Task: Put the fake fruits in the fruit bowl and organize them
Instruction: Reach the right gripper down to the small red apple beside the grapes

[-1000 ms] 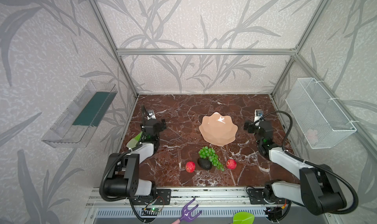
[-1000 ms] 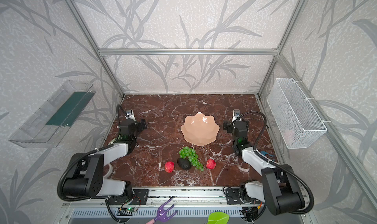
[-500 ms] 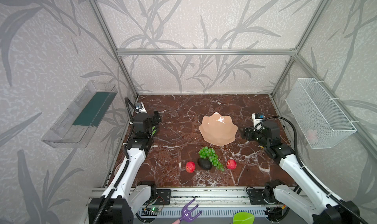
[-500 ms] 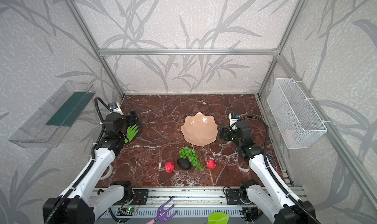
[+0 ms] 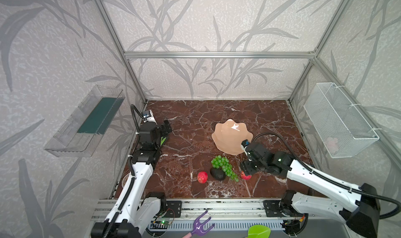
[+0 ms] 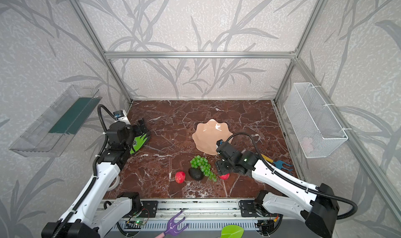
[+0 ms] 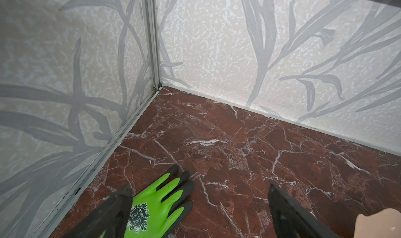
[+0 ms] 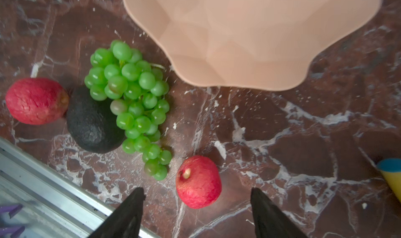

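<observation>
The peach-pink fruit bowl (image 5: 232, 137) (image 6: 210, 137) (image 8: 249, 30) stands mid-table with nothing in it. In front of it lie the green grapes (image 5: 223, 166) (image 6: 201, 165) (image 8: 130, 96), draped against the dark avocado (image 5: 217, 174) (image 6: 196, 174) (image 8: 93, 122). One red apple (image 5: 202, 177) (image 6: 180, 177) (image 8: 36, 101) lies left of the avocado. The other red apple (image 5: 246, 176) (image 6: 224, 176) (image 8: 198, 181) lies right of the grapes. My right gripper (image 5: 247, 169) (image 6: 221, 170) (image 8: 197, 191) hovers open above it, a finger on either side with gaps. My left gripper (image 5: 167, 128) (image 6: 142, 126) (image 7: 199, 187) is open and empty at the far left.
A lime-green glove (image 6: 140, 141) (image 7: 156, 208) lies under the left gripper by the left wall. A blue and yellow hand fork (image 6: 280, 164) (image 8: 390, 174) lies at the right edge. A white mesh basket (image 5: 338, 119) hangs on the right wall, a clear shelf (image 5: 86, 122) on the left.
Both arms have unfolded. The right gripper has swung from beside the bowl forward to above the right apple, its jaws narrower. The left gripper has risen over the glove.
</observation>
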### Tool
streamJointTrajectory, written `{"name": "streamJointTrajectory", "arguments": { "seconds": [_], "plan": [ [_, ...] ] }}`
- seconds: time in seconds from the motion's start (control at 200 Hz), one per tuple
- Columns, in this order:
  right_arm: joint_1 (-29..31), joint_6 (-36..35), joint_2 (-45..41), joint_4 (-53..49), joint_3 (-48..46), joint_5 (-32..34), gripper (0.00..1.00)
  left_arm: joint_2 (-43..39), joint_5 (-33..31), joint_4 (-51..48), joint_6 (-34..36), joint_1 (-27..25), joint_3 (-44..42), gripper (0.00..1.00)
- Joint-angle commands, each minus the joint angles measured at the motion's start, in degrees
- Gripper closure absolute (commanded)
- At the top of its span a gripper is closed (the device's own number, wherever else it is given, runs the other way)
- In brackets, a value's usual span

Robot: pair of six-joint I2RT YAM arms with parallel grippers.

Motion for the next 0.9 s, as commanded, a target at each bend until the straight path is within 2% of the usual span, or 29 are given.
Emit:
{"name": "streamJointTrajectory", "arguments": {
  "seconds": [0.0,0.165,0.405,0.9],
  "plan": [
    [3.6,3.5,4.4,-4.6,3.5,3.4,0.23,-1.7,-0.3,-1.0,-0.5,0.3,0.6,0.03],
    [6.2,3.1,10.1,-6.9,4.9,5.9,0.23,-1.9,-0.7,-1.2,-0.3,0.2,0.6,0.03],
    [6.6,3.6,13.1,-4.1,1.7,6.7,0.23,-1.8,-0.2,-1.4,-0.6,0.2,0.7,0.02],
    [9.9,5.0,20.3,-3.4,1.7,7.9,0.25,-1.9,-1.2,-1.6,-0.6,0.2,0.5,0.03]
  ]
}}
